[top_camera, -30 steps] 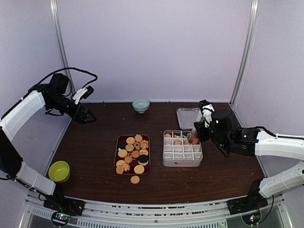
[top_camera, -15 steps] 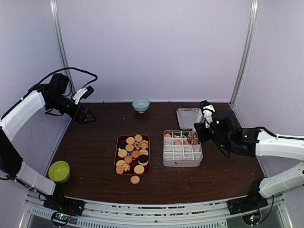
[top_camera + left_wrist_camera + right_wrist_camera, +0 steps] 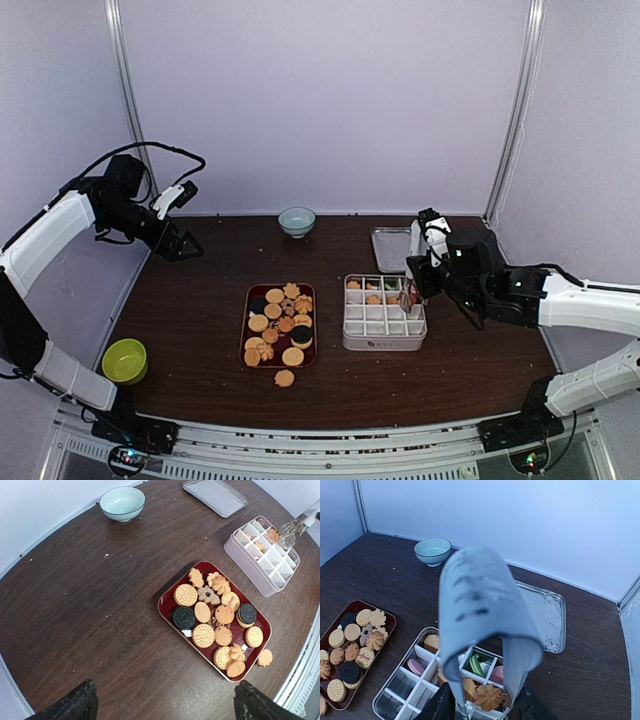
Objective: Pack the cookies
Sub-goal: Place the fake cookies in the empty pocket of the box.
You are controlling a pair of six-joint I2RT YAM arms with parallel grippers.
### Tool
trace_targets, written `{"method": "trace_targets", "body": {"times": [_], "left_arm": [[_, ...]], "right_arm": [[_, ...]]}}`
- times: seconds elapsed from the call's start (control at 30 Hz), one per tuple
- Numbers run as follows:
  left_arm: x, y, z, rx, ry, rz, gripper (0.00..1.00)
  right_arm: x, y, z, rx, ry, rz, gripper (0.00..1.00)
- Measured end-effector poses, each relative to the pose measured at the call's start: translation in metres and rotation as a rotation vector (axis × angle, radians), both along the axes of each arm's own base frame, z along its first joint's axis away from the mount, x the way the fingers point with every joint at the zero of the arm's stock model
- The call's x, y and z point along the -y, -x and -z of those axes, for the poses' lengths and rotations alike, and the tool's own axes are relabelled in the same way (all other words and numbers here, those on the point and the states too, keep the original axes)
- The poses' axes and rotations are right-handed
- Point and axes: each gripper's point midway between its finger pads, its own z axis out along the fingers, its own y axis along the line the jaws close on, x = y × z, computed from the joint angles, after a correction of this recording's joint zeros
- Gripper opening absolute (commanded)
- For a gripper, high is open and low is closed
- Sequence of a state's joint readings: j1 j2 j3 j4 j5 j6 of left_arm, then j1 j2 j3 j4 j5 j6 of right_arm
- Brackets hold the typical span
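Note:
Several cookies (image 3: 280, 322) lie on a dark red tray (image 3: 247, 310), which also shows in the left wrist view (image 3: 165, 607). One cookie (image 3: 285, 378) lies loose on the table in front of it. My right gripper (image 3: 425, 262) is shut on grey-blue tongs (image 3: 480, 595), whose tips stand in the right end of a white divided box (image 3: 384, 318). An orange flower cookie (image 3: 489, 697) sits between the tong tips. Pink, green and orange cookies fill nearby compartments. My left gripper (image 3: 185, 245) is open and empty, high above the table's far left.
A teal bowl (image 3: 296, 221) stands at the back centre. A flat metal lid (image 3: 392, 246) lies behind the box. A lime-green bowl (image 3: 125, 360) stands at the near left edge. White walls enclose the table on three sides.
My right gripper has stayed in place, with the tongs' tips still in the box. The left arm has not moved.

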State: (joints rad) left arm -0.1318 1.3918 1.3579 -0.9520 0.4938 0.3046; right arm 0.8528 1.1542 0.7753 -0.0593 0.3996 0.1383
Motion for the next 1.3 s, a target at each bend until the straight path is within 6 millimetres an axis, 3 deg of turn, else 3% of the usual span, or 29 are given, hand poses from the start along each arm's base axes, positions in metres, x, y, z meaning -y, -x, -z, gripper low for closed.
{"method": "trace_targets", "body": {"times": [0.7,1.3], "left_arm": [[0.000,0.000,0.000,-0.002,-0.001,0.000,0.98],[0.000,0.000,0.000,-0.002,-0.001,0.000,0.98]], "right_arm": [[-0.021,-0.020,-0.007,0.056,-0.011,-0.004,0.33],[-0.018,-0.021,-0.006,0.063,0.007,0.008,0.32]]}}
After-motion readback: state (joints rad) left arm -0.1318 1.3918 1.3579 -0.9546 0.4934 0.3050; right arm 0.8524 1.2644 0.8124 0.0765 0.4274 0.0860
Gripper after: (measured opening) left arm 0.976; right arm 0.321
